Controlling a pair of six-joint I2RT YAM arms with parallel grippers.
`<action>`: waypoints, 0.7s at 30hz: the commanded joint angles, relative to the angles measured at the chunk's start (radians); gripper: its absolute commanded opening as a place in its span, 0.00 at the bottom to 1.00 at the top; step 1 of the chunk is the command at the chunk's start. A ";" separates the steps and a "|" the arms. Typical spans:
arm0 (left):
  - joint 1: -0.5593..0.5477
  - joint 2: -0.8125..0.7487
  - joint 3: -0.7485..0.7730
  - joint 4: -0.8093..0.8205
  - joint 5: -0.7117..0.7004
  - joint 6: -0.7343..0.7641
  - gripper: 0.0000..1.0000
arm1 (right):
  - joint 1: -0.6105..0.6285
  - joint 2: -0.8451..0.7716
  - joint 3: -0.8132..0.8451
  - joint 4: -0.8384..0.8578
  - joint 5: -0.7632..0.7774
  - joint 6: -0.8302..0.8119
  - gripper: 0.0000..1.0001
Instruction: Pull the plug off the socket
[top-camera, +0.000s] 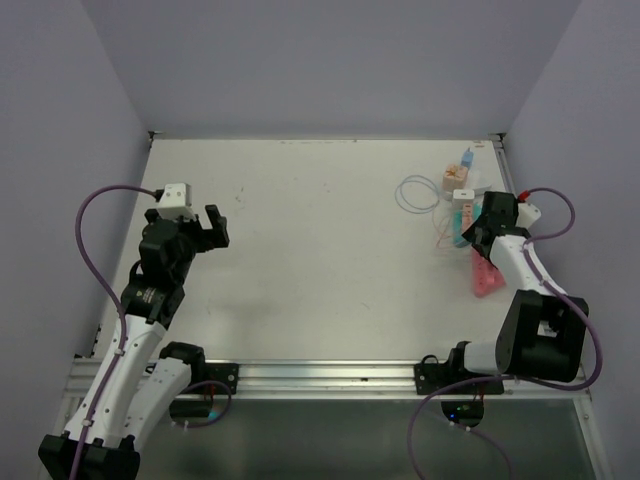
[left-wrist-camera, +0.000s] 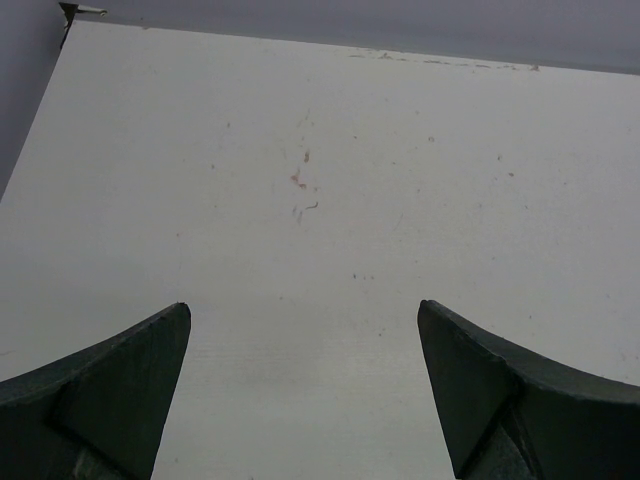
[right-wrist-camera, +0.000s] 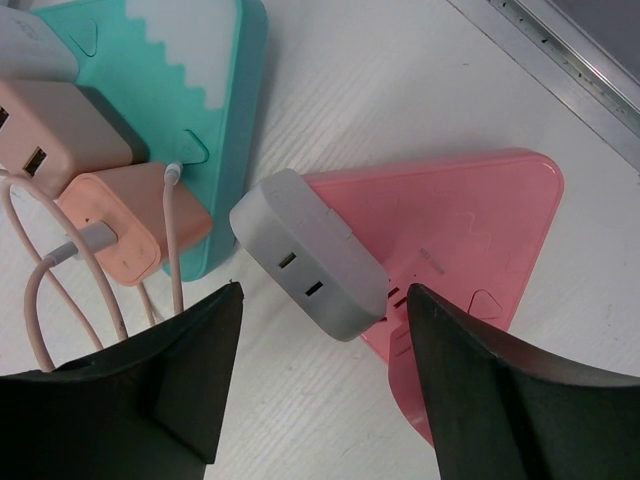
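Fingers of the right gripper (right-wrist-camera: 325, 300) stand spread at the near edge of its wrist view, 1 on each side of an open gap, touching nothing. Just ahead of that gap, roughly centred on it, sits the grey plug (right-wrist-camera: 310, 255), seated in the pink socket strip (right-wrist-camera: 480, 220) on the right side of the table (top-camera: 300, 250). Its long axis runs slantwise, from far-left to near-right, so it lies oblique to the line along which the jaws would meet. I judge that a short advance and perhaps a small wrist turn are needed for a square pinch. Beyond it to the left lies a teal strip (right-wrist-camera: 225, 110) carrying other chargers (right-wrist-camera: 135, 225) with cables. Well apart, across the table, the left gripper (left-wrist-camera: 303, 310) hangs wide open, so the right arm is clearly the nearer 1.
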 joint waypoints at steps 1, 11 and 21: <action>-0.002 -0.011 -0.006 0.036 -0.015 -0.009 1.00 | -0.004 0.018 0.034 0.012 0.028 -0.014 0.69; -0.002 -0.017 -0.006 0.038 -0.012 -0.008 0.99 | -0.002 0.019 0.043 -0.018 0.014 -0.032 0.50; -0.002 -0.026 -0.009 0.036 -0.012 -0.006 1.00 | 0.001 -0.035 0.016 -0.023 -0.098 -0.078 0.14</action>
